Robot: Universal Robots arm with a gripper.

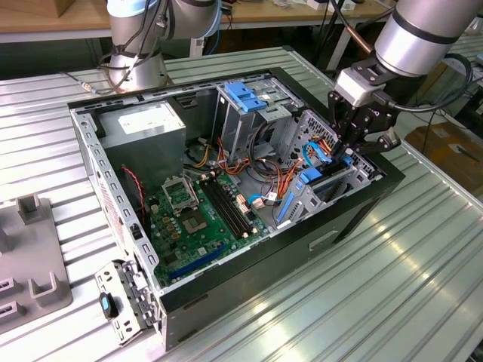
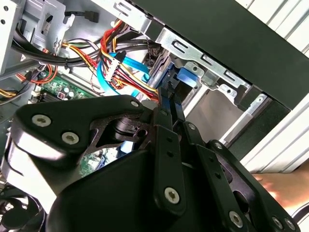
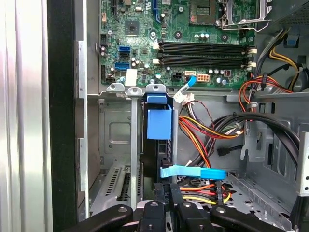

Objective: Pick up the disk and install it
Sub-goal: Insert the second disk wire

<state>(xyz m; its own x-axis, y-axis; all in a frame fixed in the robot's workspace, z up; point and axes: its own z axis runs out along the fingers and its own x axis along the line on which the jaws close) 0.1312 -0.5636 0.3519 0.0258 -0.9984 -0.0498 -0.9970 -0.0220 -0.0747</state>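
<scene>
Exterior view: ribbed metal table (image 1: 362, 286) in a workshop, wooden benches behind, 1 open PC case (image 1: 249, 249) lying on its side on it. 1 grey fixture block (image 1: 30, 264) sits on the table off the case's corner, 1 loose metal bracket (image 1: 121, 302) w/ blue tab just beside that same corner. Inside the case: 1 green motherboard (image 1: 204, 215), 1 grey power-supply box (image 1: 143, 128), 1 metal drive cage w/ blue latch (image 1: 245, 98) on top, bundle of red/yellow/orange wires.

The disk (image 3: 159, 123) stands on edge in the bay at the case's front end, seen in first wrist view as a blue rail/tab w/ a dark body below; long axis runs down into the bay, blue end toward the motherboard. In exterior view its blue rails (image 1: 313, 185) show directly under the arm.

Gripper (image 1: 355, 147) is at the case's front end over that bay; fingers (image 2: 170, 104) look pinched close together on the disk's blue edge. 2 arms counted: 1 working, 1 base behind the case
</scene>
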